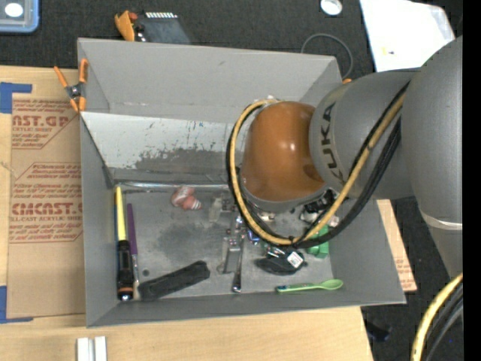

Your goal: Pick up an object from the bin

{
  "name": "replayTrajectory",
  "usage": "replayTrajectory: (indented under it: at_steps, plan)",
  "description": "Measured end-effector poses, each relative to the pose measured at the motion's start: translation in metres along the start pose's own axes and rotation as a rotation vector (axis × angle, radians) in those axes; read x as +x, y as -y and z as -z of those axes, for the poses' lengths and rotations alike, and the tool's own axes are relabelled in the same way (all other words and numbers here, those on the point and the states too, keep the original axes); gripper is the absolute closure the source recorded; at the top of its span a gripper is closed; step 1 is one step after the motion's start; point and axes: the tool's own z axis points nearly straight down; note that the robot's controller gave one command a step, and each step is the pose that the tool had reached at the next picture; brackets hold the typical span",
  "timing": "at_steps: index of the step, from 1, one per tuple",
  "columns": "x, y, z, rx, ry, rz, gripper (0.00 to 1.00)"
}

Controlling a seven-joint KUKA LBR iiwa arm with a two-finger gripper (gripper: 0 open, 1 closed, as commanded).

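Here, the gripper (pixel 234 265) stands low over the floor of the grey bin (pixel 225 66), in the near middle, its metal end close to the near wall; whether it is spread or pressed together cannot be told from this angle. Just to its left lies a black bar-shaped object (pixel 176 278), set slantwise along the near wall. Just to its right lies a small black piece with a white tag (pixel 279 262), partly under the arm. The gripper is over the bare strip of floor between these two, and which of them it touches, if either, cannot be told. Beyond the black piece, a green spoon (pixel 312 285) lies along the near wall, and a green block (pixel 322 249) sits farther right, at the edge of the arm. A pink-and-white object (pixel 184 198) rests toward the far side of the floor, well apart from the gripper. A yellow pen (pixel 118 216) and a purple pen (pixel 130 228) lie side by side against the left wall. Above the gripper, the orange cover (pixel 278 153) and looped yellow-black cables (pixel 361 164) belong to the arm, which enters from the right.
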Motion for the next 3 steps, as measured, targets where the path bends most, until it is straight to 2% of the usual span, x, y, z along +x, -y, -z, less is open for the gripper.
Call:
replayTrajectory:
  at_steps: [1,2,3]
  plan:
    - [0.0,0.0,0.0,0.0,0.0,0.0,0.0]
    - [-0.018,-0.036,-0.027,0.001,0.005,0.091,0.0]
    - [-0.014,-0.062,-0.062,-0.001,0.003,0.044,0.0]
